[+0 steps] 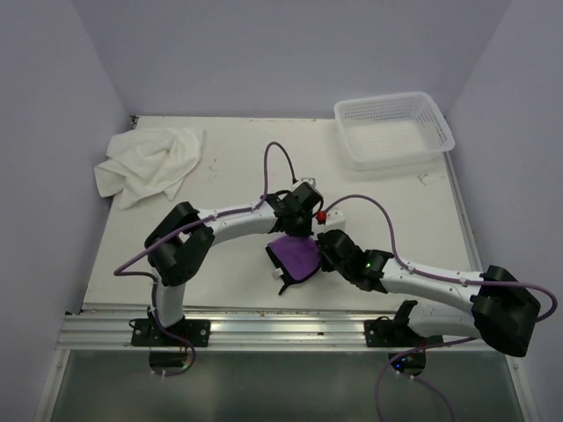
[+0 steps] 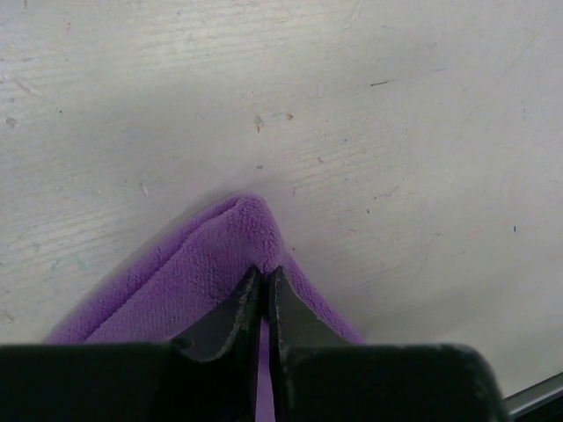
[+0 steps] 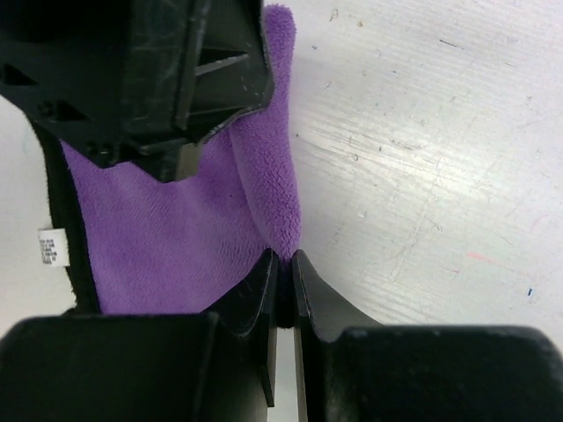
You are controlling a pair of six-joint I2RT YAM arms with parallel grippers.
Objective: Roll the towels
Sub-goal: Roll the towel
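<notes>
Purple towel [image 1: 295,257] sits near-centre on the bench [image 1: 220,286], just ahead of the arm bases, partly doubled over. Dark edging and a small white tag [image 3: 48,249] show on its left side in the right wrist view.

Right end effector [image 1: 324,251] is clenched on the towel's right-hand fold; its wrist view shows the tips pinched together on the purple ridge. Left end effector [image 1: 297,230] is clenched on the same towel at the far end of that fold; its wrist view has cloth squeezed between the closed tips, with a folded corner poking out beyond them.

Key relation: the pinched ridge runs between the two end effectors, near-right to far-left, and that is the long axis. The loose body of the cloth lies to the near-left of that line. My read: the roll has to travel across the ridge toward the near-left, both arms moving in parallel. If one leads, the roll skews.

White towel [image 1: 149,163] lies crumpled at far left, well apart from both arms, unrolled and untouched. The left arm is on its side of the bench, so it is the nearer one for that pick.

White perforated basket [image 1: 440,119] is far right; nothing visible in it.

Count: 2 towels (1 purple, 1 white), 1 basket, 2 end effectors, both on the purple towel.
</notes>
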